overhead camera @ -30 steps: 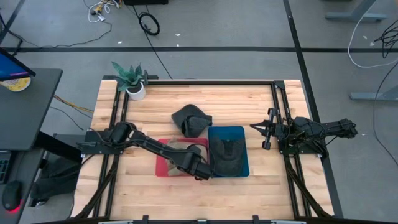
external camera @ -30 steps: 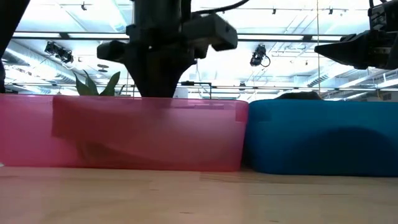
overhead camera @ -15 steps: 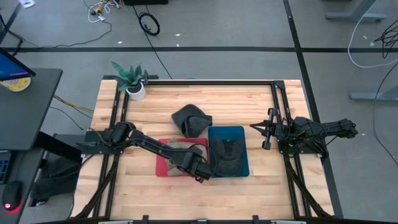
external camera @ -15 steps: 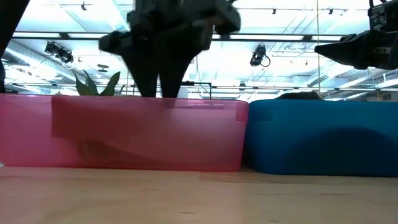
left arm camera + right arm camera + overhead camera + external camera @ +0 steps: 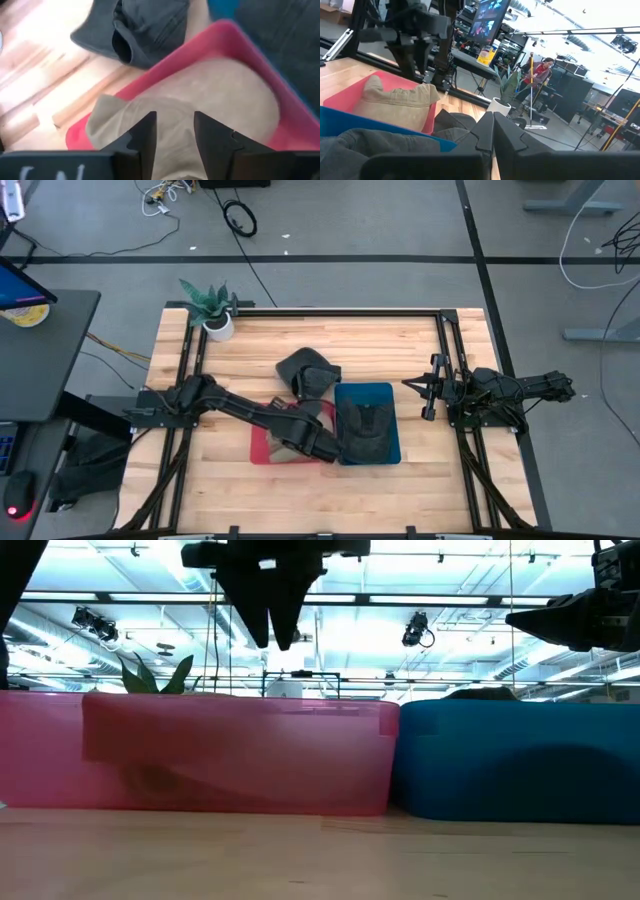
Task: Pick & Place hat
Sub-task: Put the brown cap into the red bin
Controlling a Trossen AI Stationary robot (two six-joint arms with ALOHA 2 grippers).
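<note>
High view: the left gripper (image 5: 325, 448) hangs over the red tray (image 5: 258, 452), just above the tan hat (image 5: 200, 95) lying inside it; a dark hat (image 5: 365, 430) fills the blue tray (image 5: 390, 395) beside it, and a third dark hat (image 5: 308, 372) lies on the worktop (image 5: 250, 350) behind both trays. Left wrist view: the jaws stand a narrow gap apart and hold nothing, the tan hat lying directly beneath them. Judged from this, the tan hat is placed and the arm is clear to lift away; a straight vertical rise should avoid snagging the soft crown or nudging the tray wall. The left arm reaches diagonally across the worktop, elbow low, wrist pitched down. The right gripper (image 5: 432, 386) waits at the worktop's right edge, jaws closed and empty. A potted plant (image 5: 212, 308) stands at the far left corner.
</note>
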